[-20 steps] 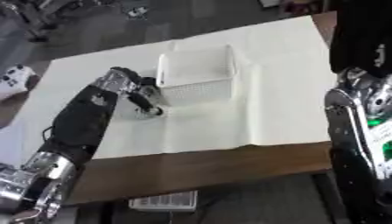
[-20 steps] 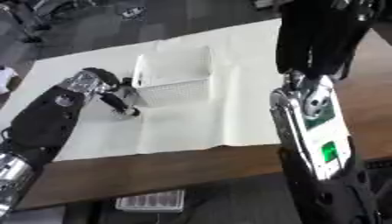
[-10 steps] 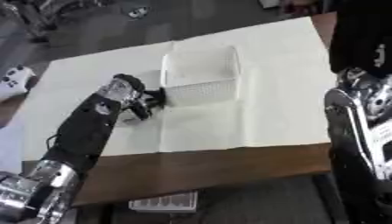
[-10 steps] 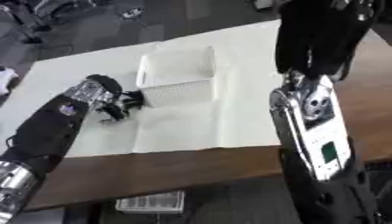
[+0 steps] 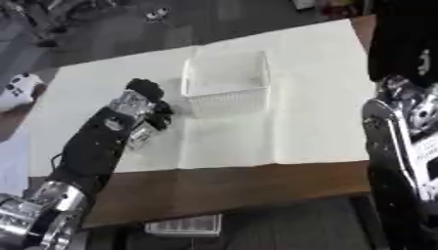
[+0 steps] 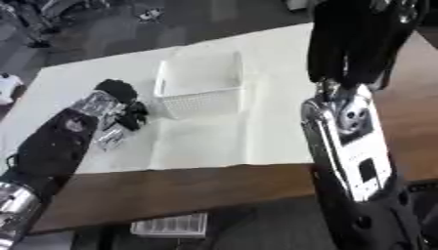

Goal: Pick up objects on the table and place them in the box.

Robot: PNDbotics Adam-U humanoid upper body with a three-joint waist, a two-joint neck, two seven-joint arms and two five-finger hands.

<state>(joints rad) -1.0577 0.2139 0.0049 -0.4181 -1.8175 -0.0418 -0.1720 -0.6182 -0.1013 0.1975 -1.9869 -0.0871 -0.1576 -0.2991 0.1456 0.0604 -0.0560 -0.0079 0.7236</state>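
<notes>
The white mesh box [image 5: 224, 83] sat in the upper middle of the frame on the white cloth [image 5: 299, 112] that covered most of the desk [image 5: 231, 185]. As far as its inside could be seen, it looked empty, so the judgement is that nothing had yet been placed in it.

The left hand [image 5: 141, 105] lay just left of the box, left of centre, with its fingers curled down toward the cloth. A small dark shape [image 5: 163, 110] showed at its fingertips, between the hand and the box's near corner, and a pale, silvery bit [image 6: 109, 139] lay just below the hand. Whether either was a task object, or part of the hand itself, could not be told, nor whether the fingers were really closed on anything.

The right arm [image 6: 346, 141] filled the right side of the frame, raised well above the desk; its hand could not be made out in either view.

By this reading the task stood at an early point: a first pick seemed to be in hand beside the box, with the lift and the drop over the box's rim still to come.
</notes>
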